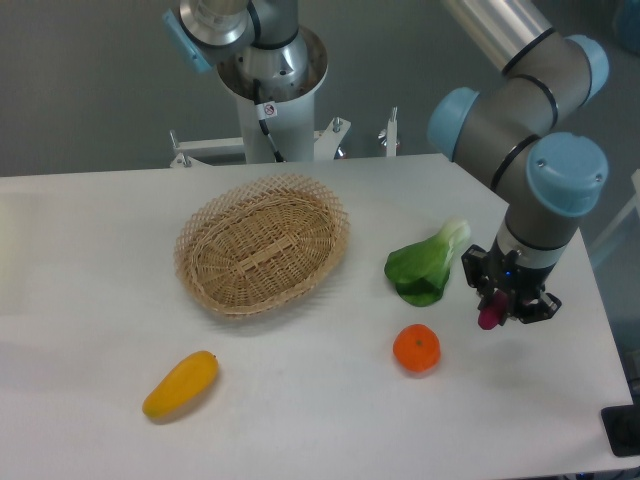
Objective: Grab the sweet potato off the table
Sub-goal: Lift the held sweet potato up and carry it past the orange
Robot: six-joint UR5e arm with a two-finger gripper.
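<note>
Wicker basket (262, 243) holds nothing; right of it lie bok choy (425, 266), orange (416, 348); beyond them gripper (508, 304) clamps sweet potato (488, 318)

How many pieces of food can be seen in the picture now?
4: the mango front left, the orange, the bok choy beside the basket, and the sweet potato in the gripper.
</note>
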